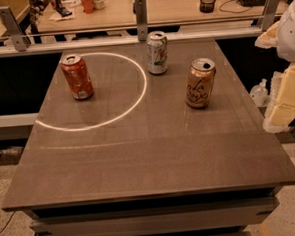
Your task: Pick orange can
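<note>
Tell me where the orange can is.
In the camera view the orange can stands upright on the right of the table, right of the white and green can; the gripper is off the table's right edge.

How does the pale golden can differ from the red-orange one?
The orange can is pale golden-tan with dark cursive lettering; the red-orange can is deeper red with a white label patch. The orange can stands right, near the end effector at the picture's right edge; the red-orange can stands left. Both stand upright.
</note>
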You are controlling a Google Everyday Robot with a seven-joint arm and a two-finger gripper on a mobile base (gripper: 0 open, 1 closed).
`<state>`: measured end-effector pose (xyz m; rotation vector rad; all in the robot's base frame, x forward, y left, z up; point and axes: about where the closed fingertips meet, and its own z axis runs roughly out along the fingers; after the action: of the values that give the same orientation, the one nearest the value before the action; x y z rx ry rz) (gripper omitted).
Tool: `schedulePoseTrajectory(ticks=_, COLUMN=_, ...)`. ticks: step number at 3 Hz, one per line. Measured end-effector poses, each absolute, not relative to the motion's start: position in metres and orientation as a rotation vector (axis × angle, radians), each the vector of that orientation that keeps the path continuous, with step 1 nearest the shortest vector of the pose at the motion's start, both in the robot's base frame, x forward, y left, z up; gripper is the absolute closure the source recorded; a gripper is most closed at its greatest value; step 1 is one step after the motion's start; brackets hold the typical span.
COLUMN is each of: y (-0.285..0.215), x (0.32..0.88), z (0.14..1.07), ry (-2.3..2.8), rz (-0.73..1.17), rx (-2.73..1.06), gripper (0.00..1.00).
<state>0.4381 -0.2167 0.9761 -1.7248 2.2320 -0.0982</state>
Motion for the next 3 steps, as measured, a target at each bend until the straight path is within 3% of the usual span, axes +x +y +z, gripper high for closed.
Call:
schedulePoseTrajectory(ticks=2, y=-0.221, x=0.439, z=0.978, ry=2.245, rz=-0.052, rx=-1.644, gripper=0.0)
schedulePoseTrajectory(ticks=3, y=-0.247, x=0.439, z=0.966, ry=2.271, rz=0.067, rx=-1.413, gripper=0.0)
